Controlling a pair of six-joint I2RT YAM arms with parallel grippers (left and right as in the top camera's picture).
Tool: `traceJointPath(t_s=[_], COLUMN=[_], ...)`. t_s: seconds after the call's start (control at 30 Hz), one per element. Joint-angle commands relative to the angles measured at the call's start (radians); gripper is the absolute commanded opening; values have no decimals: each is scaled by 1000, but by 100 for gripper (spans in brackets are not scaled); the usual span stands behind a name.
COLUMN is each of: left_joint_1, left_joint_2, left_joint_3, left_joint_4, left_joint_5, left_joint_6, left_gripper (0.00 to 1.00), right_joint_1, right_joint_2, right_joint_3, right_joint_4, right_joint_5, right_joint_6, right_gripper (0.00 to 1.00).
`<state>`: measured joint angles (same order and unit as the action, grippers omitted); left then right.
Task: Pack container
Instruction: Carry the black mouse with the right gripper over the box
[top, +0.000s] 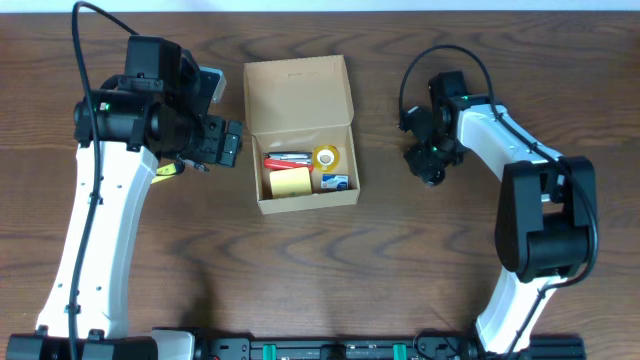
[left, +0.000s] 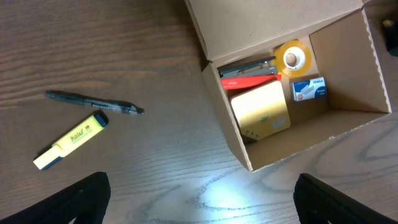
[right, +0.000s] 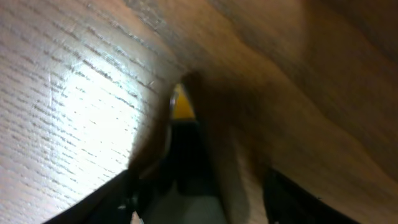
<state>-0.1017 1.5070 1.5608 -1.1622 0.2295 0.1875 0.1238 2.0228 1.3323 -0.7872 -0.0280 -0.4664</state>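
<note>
On the middle of the table (top: 330, 270) sits the container (top: 300, 95), with its lid open and lying flat behind it. Inside are a yellow note pad (left: 261, 112), a tape roll (left: 293, 57), a red thing (left: 252, 81) and a small blue and white box (left: 309, 89). A black pen (left: 93, 102) and a yellow highlighter (left: 70, 140) lie on the table to its left. The left gripper (top: 222, 145) hangs just beside the container, fingers wide apart and holding nothing. The right gripper (top: 432, 172) is low over the table, well off to the container's right. Its view is blurry, but I can tell that its fingers are apart.
</note>
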Motion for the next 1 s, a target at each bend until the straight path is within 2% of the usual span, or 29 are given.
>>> traceJointPath(t_s=[0.0, 0.3, 0.47, 0.73, 0.97], left_joint_1=[3, 3, 3, 22, 173], left_joint_2=[-13, -13, -13, -13, -23], left_joint_3=[13, 13, 13, 13, 13], left_joint_4=[0, 1, 15, 16, 13], left_joint_5=[0, 0, -12, -109, -98], left_joint_6=[15, 15, 14, 14, 14], left_gripper=[95, 95, 95, 97, 95], right_joint_1=[9, 9, 9, 45, 203], right_joint_2=[25, 25, 19, -23, -33], right_joint_3=[-7, 2, 59, 315, 582], right_joint_4=[2, 3, -11, -114, -187], right_joint_5=[1, -6, -7, -82, -85], right_joint_6=[27, 126, 218, 230, 214], right_gripper=[59, 29, 27, 16, 2])
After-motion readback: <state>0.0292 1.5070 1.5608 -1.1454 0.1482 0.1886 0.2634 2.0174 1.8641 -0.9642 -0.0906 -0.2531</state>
